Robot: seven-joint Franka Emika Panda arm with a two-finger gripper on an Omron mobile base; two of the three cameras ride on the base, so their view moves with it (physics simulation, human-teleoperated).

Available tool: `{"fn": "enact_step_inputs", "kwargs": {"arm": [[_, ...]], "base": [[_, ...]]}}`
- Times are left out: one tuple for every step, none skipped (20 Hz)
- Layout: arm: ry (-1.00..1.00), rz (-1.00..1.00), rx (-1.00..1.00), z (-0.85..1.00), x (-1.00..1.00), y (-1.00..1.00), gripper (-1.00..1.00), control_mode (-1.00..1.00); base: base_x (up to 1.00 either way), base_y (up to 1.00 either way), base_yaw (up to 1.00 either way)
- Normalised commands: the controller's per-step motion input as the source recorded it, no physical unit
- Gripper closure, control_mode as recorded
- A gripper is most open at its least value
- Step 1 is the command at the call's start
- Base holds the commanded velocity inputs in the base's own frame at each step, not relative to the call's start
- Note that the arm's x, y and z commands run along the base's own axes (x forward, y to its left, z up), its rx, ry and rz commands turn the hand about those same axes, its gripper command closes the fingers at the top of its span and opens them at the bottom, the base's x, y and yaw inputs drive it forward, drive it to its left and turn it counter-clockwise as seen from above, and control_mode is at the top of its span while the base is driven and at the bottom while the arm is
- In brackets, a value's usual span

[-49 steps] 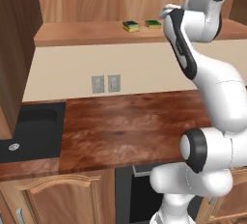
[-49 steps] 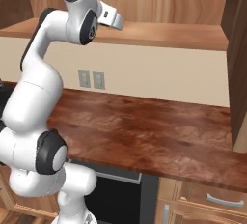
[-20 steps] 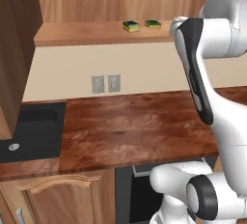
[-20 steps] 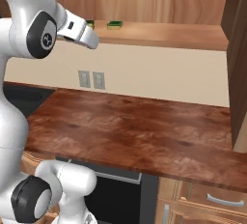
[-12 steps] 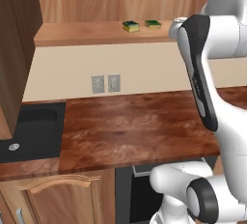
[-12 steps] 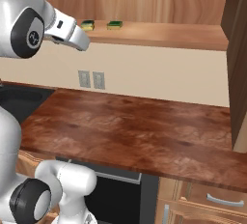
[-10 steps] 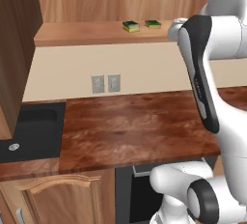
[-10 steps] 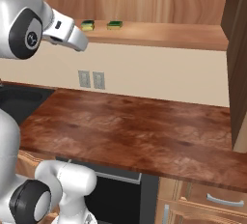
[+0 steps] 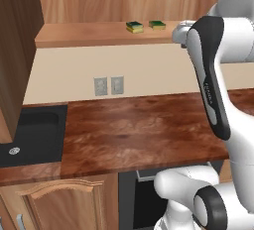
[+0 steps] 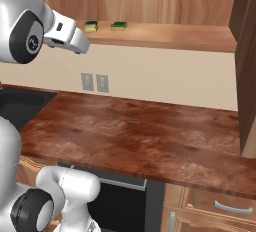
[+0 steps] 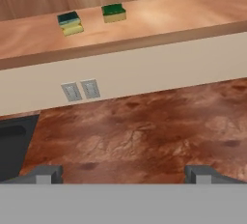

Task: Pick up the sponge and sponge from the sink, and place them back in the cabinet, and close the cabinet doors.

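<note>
Two sponges (image 11: 70, 22) (image 11: 114, 12) lay side by side on the cabinet (image 9: 94, 33) floor, near its back wall and well off the front edge, long axes roughly along that edge, green faces up. Fingers (image 11: 123, 174) stood wide open, empty. Judged step: shut the doors (image 9: 15, 50); push each door's free edge steadily, keeping clear of the sponges.

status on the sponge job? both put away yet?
Done: both sponges sit side by side on the cabinet floor. In hand: nothing; the gripper is open and empty, back over the counter. Left: shutting the cabinet doors, which stand open.
</note>
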Motion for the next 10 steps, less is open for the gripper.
{"fn": "enact_step_inputs", "kwargs": {"arm": [[0.00,0.00,0.00,0.00,0.00,0.00,-1.00,-1.00],[0.00,0.00,0.00,0.00,0.00,0.00,-1.00,-1.00],[0.00,0.00,0.00,0.00,0.00,0.00,-1.00,-1.00],[0.00,0.00,0.00,0.00,0.00,0.00,-1.00,-1.00],[0.00,0.00,0.00,0.00,0.00,0.00,-1.00,-1.00],[0.00,0.00,0.00,0.00,0.00,0.00,-1.00,-1.00],[0.00,0.00,0.00,0.00,-0.02,0.00,-1.00,-1.00],[-0.01,0.00,0.00,0.00,-0.03,0.00,-1.00,-1.00],[-0.01,0.00,0.00,0.00,-0.03,0.00,-1.00,-1.00],[-0.01,0.00,0.00,0.00,-0.04,0.00,-1.00,-1.00]], "base": [[0.00,0.00,0.00],[0.00,0.00,0.00],[0.00,0.00,0.00],[0.00,0.00,0.00],[0.00,0.00,0.00],[0.00,0.00,0.00],[0.00,0.00,0.00],[0.00,0.00,0.00],[0.00,0.00,0.00],[0.00,0.00,0.00]]}}
